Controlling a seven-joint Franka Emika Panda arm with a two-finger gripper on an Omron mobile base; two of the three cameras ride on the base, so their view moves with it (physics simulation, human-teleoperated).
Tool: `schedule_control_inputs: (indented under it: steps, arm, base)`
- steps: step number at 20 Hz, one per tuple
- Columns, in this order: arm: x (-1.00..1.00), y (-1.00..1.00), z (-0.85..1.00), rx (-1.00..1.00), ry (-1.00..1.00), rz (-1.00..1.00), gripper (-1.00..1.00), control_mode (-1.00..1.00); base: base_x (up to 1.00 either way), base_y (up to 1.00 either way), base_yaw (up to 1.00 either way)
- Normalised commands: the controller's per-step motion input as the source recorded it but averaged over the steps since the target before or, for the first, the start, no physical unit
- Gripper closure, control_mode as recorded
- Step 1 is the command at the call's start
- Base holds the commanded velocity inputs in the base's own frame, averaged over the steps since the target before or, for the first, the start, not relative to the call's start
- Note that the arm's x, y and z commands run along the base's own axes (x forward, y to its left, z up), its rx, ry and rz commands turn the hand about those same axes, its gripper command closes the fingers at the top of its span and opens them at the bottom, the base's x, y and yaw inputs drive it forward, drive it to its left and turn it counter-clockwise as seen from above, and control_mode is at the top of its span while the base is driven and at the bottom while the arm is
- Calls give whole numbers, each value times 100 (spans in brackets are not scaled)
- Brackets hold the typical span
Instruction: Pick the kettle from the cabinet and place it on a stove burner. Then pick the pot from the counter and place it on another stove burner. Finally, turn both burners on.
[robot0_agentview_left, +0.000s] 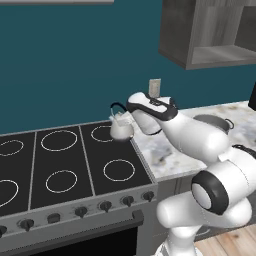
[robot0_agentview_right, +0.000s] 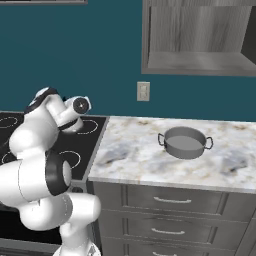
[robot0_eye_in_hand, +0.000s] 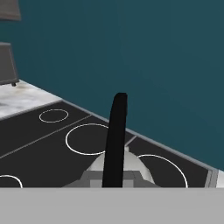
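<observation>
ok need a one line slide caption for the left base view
Gripper shut on the kettle over the cooktop's back right ring, while the pot waits on the marble counter.

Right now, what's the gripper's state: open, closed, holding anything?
Gripper: closed on the kettle's black arched handle, with the kettle at the back right ring of the cooktop.

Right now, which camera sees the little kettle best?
The left base view: the whole kettle shows there, over the back right burner ring. The hand view shows just its black handle and white top, close up. In the right base view the arm hides it.
</observation>
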Motion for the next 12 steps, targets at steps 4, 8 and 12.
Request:
schedule_control_inputs:
  steps: [4,8,12]
  arm:
    - [29,1,-23,0,0,2,100,-100]
    - [30,3,-20,0,0,1,100,-100]
    - [29,6,-16,0,0,1,100,-100]
  base:
    - [0,0,0]
    - [0,0,0]
    - [0,0,0]
